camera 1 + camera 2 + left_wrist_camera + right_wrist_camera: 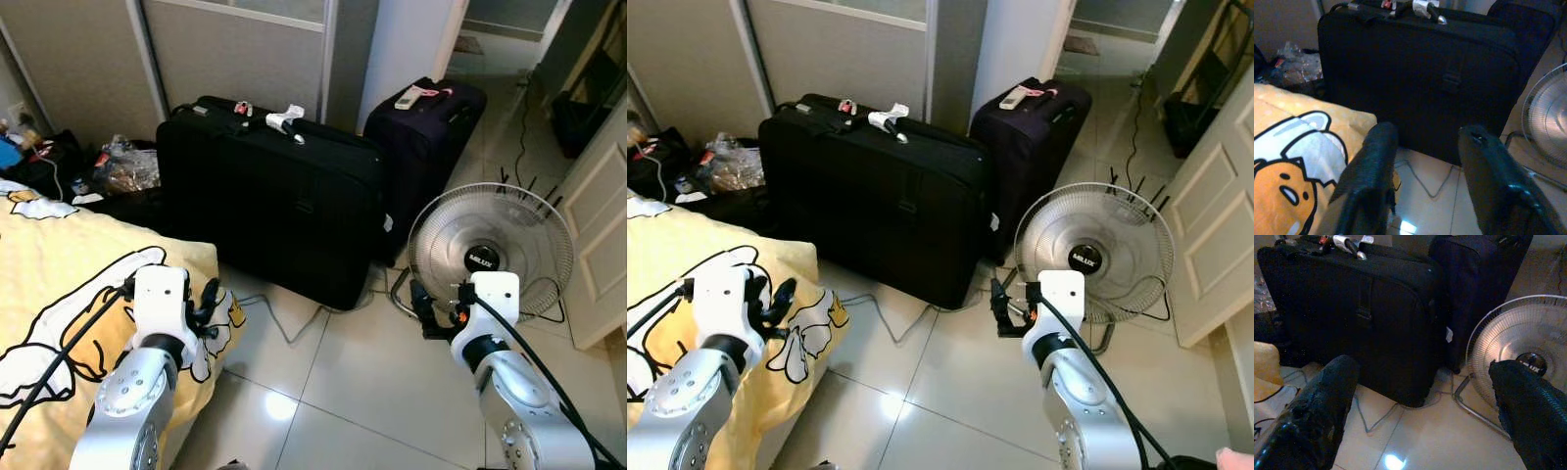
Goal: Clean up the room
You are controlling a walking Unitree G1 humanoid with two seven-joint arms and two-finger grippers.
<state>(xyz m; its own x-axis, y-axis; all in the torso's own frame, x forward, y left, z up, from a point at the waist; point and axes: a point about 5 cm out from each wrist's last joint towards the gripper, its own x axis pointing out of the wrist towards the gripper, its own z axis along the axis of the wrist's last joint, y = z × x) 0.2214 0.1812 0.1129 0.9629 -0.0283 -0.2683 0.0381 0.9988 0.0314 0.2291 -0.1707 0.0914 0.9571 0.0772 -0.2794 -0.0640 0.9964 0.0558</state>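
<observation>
Ahead of the left gripper [208, 302], fingers spread over the corner of the yellow cartoon-print bedspread [59, 264], bare white tile floor [323, 392] runs to the large black fabric suitcase [269, 201]; a grey cable [284, 328] lies across it. Just before the right gripper [423, 311], fingers wide apart, stands the round wire-caged floor fan [490, 250], the dark purple suitcase [423, 147] behind it.

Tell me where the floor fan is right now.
The floor fan stands on the tiled floor on the robot's right, just ahead of the right claw, beside the smaller dark suitcase and near the white door.
</observation>
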